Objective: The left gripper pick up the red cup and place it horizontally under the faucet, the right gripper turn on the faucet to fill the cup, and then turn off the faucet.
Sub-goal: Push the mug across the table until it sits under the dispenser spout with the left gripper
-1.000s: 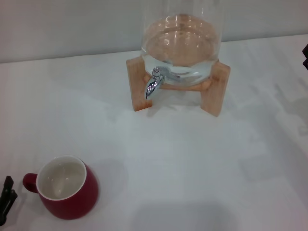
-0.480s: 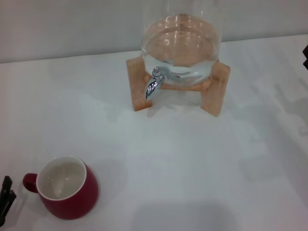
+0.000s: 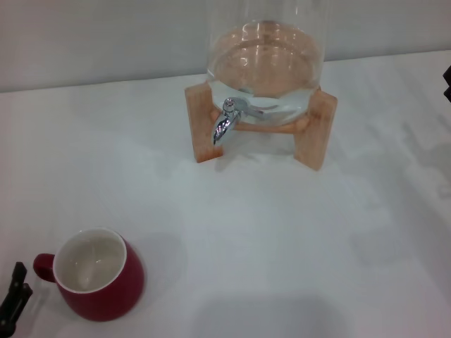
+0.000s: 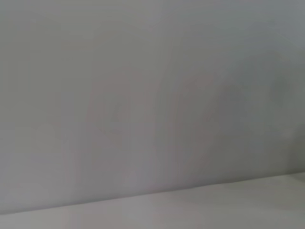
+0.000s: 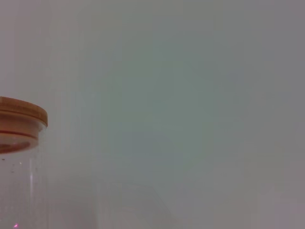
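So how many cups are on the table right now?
1: the red cup stands upright near the front left, beside the left gripper, well short of the faucet. None appear hidden.

A clear glass dispenser (image 3: 266, 60) sits on a wooden stand (image 3: 313, 130) on the white tabletop (image 3: 282, 239); its wooden lid (image 5: 19, 117) shows at the top.

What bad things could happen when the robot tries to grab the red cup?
1. The left gripper sits right by the red cup handle; a clumsy approach might bump the cup and slide it away.
2. The cup looks round and glossy, so it may slip.
3. The faucet hangs low, close to the wooden stand; the cup could knock either.
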